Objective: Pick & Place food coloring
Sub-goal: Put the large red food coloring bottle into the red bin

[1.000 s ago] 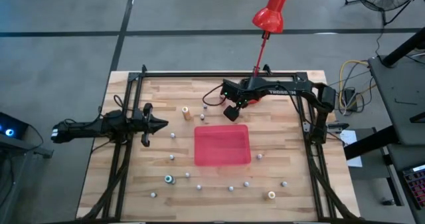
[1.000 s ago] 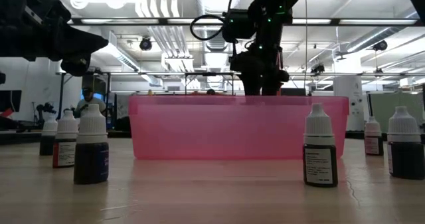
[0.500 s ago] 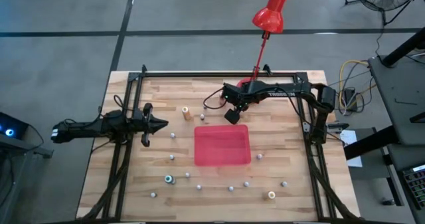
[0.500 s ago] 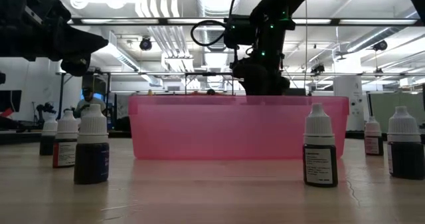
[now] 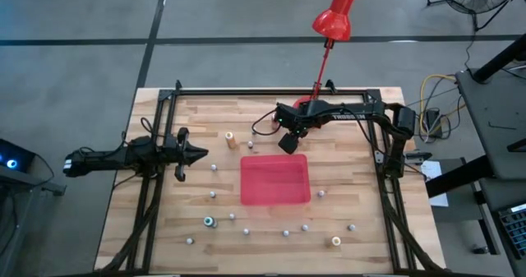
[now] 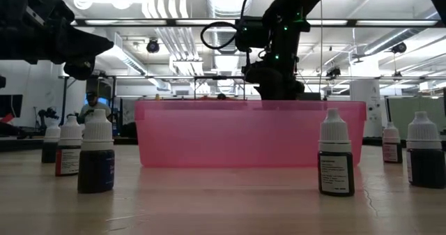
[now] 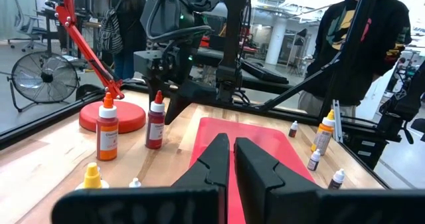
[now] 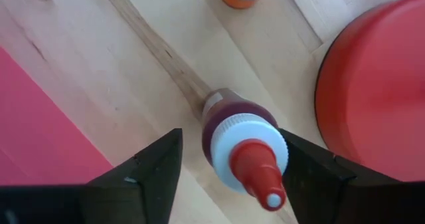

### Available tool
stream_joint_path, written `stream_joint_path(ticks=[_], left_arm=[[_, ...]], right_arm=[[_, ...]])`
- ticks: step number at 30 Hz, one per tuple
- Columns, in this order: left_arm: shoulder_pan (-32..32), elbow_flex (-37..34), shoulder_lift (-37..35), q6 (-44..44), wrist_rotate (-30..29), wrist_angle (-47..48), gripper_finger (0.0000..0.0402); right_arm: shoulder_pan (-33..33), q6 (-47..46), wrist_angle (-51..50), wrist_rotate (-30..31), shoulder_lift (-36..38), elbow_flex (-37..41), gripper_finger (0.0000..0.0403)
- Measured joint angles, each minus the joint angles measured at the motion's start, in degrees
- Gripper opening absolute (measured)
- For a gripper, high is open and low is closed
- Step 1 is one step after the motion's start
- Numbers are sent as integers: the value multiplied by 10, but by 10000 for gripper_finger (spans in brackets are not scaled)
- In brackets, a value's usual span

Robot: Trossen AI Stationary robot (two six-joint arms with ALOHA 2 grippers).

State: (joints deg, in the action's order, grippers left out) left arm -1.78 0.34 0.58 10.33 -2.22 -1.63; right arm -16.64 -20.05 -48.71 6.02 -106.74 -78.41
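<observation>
A dark red food coloring bottle (image 8: 232, 127) with a white collar and red tip stands upright on the wood beside the far edge of the red tray (image 5: 275, 178). My right gripper (image 8: 229, 147) hangs over it, open, one finger on each side of the cap. In the left wrist view the bottle (image 7: 156, 121) stands beside the right gripper (image 7: 174, 108). An orange bottle (image 7: 106, 134) stands near it. Several small bottles, such as one (image 5: 212, 195), stand scattered on the table. My left gripper (image 5: 201, 154) waits shut at the table's left. My right gripper comes from above, pointing down, with its fingers on either side of the bottle's white collar (image 8: 229, 134). A gap shows beside one finger (image 8: 163, 161). Whether the other finger (image 8: 299, 161) touches the collar I cannot tell. The bottle stands on the table.
The red lamp's round base (image 8: 378, 91) sits close to the bottle on the far side, and its head (image 5: 333, 18) leans beyond the table. A teal bottle (image 5: 209, 221) and a yellowish one (image 5: 335, 242) stand near the front edge. People stand beyond the table.
My right gripper has sunk a little toward the table behind the tray, then kept still.
</observation>
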Motion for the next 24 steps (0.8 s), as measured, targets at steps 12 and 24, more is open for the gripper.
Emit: stream_joint_path(ticks=[12,24], left_arm=[[0,0,0,0,0,0,0],[0,0,0,0,0,0,0]], right_arm=[[0,2,-6,17,0,0,157],[0,5,-15,17,1,0,152]])
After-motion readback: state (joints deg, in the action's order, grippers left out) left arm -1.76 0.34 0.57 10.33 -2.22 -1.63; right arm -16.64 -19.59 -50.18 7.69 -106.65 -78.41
